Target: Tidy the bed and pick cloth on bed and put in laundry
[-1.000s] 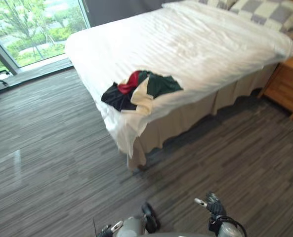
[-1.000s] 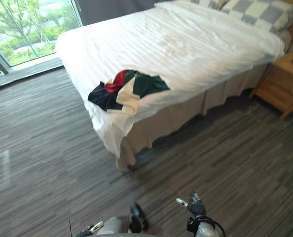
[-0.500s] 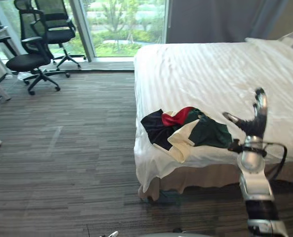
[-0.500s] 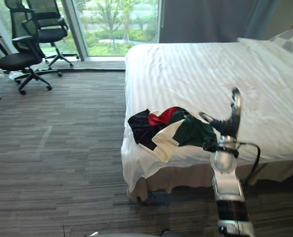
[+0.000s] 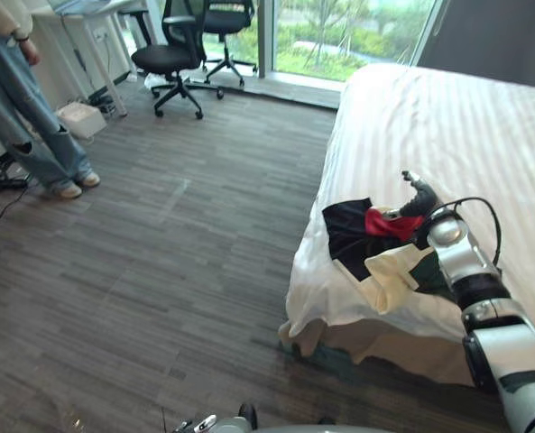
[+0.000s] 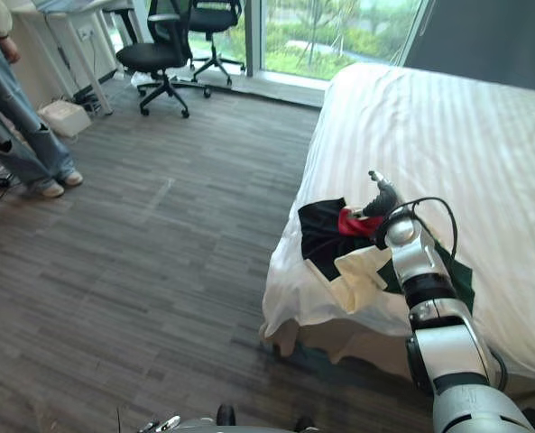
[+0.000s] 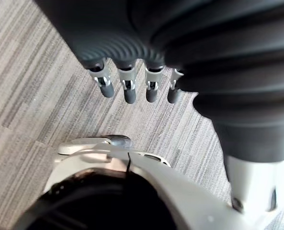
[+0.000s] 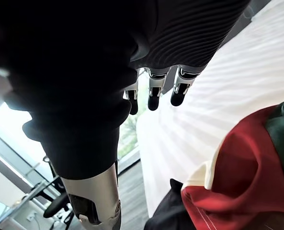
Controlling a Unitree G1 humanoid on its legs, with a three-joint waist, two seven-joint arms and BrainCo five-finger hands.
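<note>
Broadly, grey plank flooring (image 5: 159, 271) is taking up most of the room, and the bed (image 5: 447, 117) under a white striped cover is running along the robot's right side. A window (image 5: 339, 27) with greenery outside is showing past the bed's far end. At the far left a person (image 5: 23, 99) in jeans is standing beside a pale counter (image 5: 78, 9), and two black office chairs (image 5: 172, 54) are sitting between that counter and the window. A white box (image 5: 82, 117) is lying on the floor near the person's feet. All of these are well apart from the bed, with open floor between them.

The cloth (image 5: 353, 233), a crumpled bundle of black, red, cream and dark green, is lying on the bed near its foot corner, close to the edge, with a cream flap hanging toward the side.

The right hand (image 5: 418, 198) is reaching over the bundle, above its red part. Its fingers (image 8: 153, 91) are pointing out straight and apart across the white cover, closing on nothing; the red and cream folds are lying just past them, and whether the hand is touching them cannot be told.

The left hand (image 7: 132, 81) is hanging low over the floor, with its fingers relaxed and holding nothing.
</note>
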